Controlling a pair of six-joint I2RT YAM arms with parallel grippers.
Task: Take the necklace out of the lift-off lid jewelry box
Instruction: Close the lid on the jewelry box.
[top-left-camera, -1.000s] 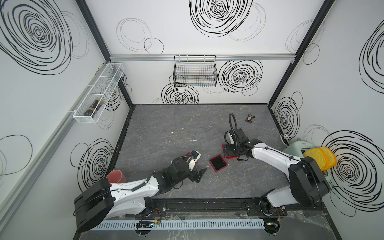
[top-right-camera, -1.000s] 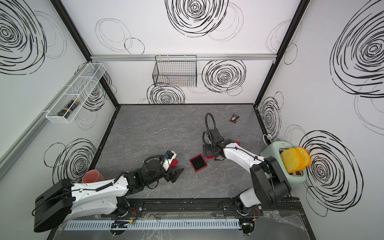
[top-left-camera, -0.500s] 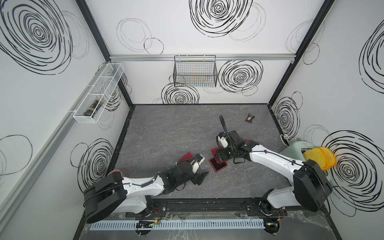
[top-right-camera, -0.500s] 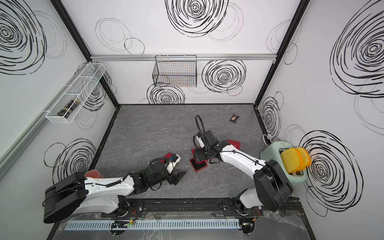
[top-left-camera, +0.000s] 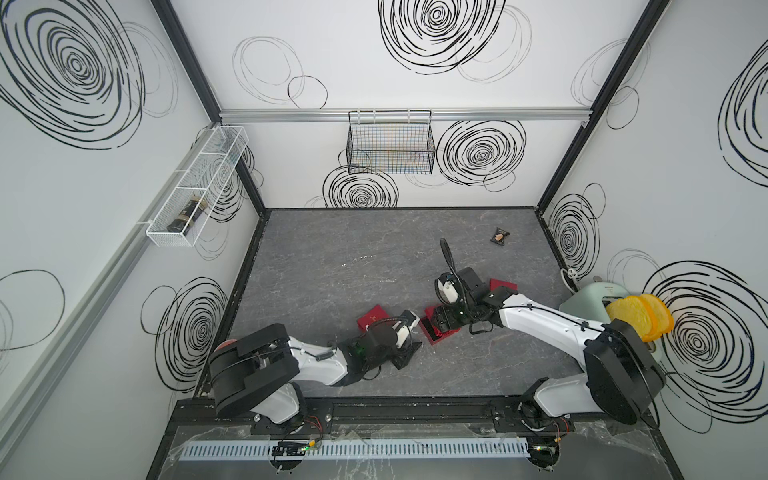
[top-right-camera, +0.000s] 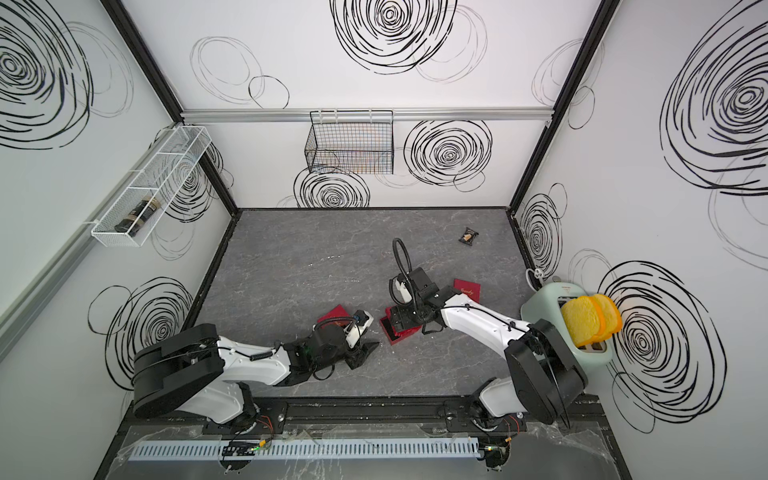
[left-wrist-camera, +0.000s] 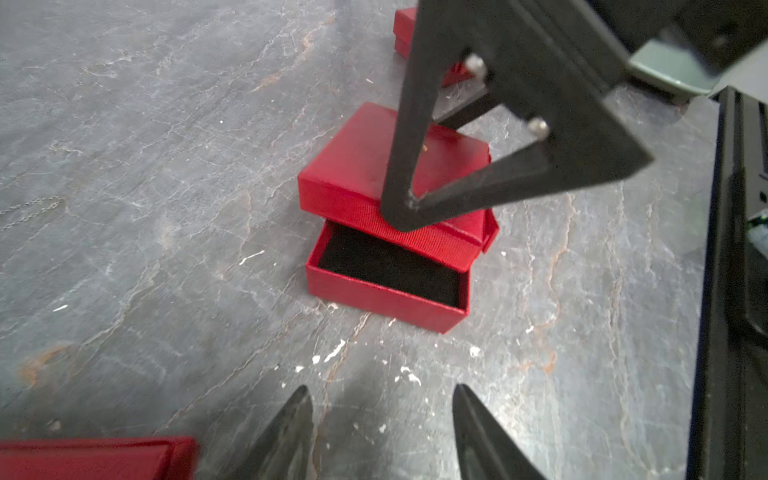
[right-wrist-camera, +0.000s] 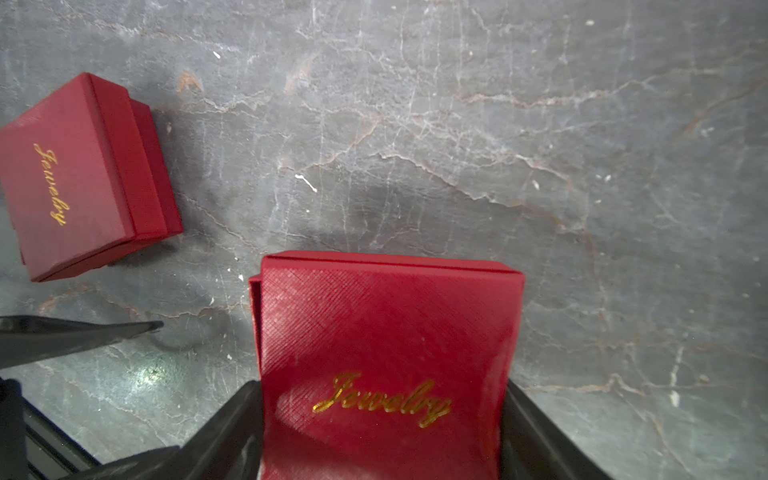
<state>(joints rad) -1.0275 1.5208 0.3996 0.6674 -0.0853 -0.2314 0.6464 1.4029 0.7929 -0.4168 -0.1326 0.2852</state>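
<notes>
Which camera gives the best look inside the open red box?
The left wrist view: it looks into the box base, showing its black lining, though the lid covers part. In both top views the base is tiny beneath the right gripper. The right wrist view shows only the lid's top.

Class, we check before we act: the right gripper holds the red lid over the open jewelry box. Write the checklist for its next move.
1. Lid gripped by right gripper: ok.
2. Necklace out, lying on the table: ok.
3. Uncovered part of box base shows only black lining: ok.
4. Lid lined up over box base: not ok, it sits offset.
5. Left gripper open, empty, clear of box base: ok.
6. Lid touching box base: cannot tell.
</notes>
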